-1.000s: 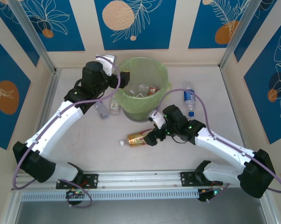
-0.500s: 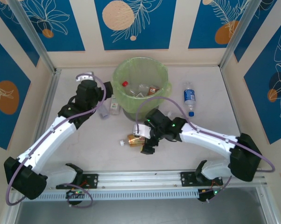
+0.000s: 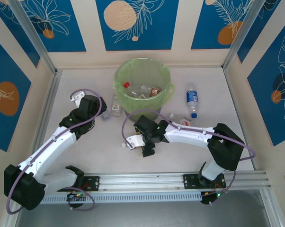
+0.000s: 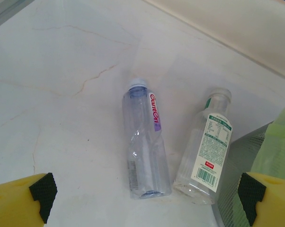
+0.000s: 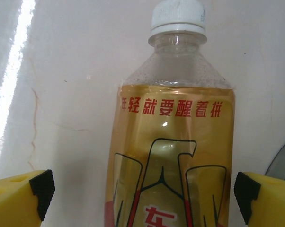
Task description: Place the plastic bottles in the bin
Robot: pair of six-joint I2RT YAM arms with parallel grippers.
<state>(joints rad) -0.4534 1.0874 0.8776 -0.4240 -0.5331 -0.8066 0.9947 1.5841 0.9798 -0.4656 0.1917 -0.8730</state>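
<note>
Amber bottle (image 5: 171,151) between spread right jaws, seemingly untouched.

Table: a white marble-look tabletop (image 3: 100,151), with thin brownish veins (image 4: 93,78) running across it up close.
Back wall: dark blue panels (image 3: 152,33) with white leaf outlines, cream strips between them.
Wall art: a pale peach circle (image 3: 120,15) sat on the middle panel, and an orange one (image 3: 7,98) on the left.
Frame: a silver metal post (image 3: 31,35) slanted at each back corner.
Front edge: a silver metal rail (image 3: 142,178) ran along the near side.
</note>
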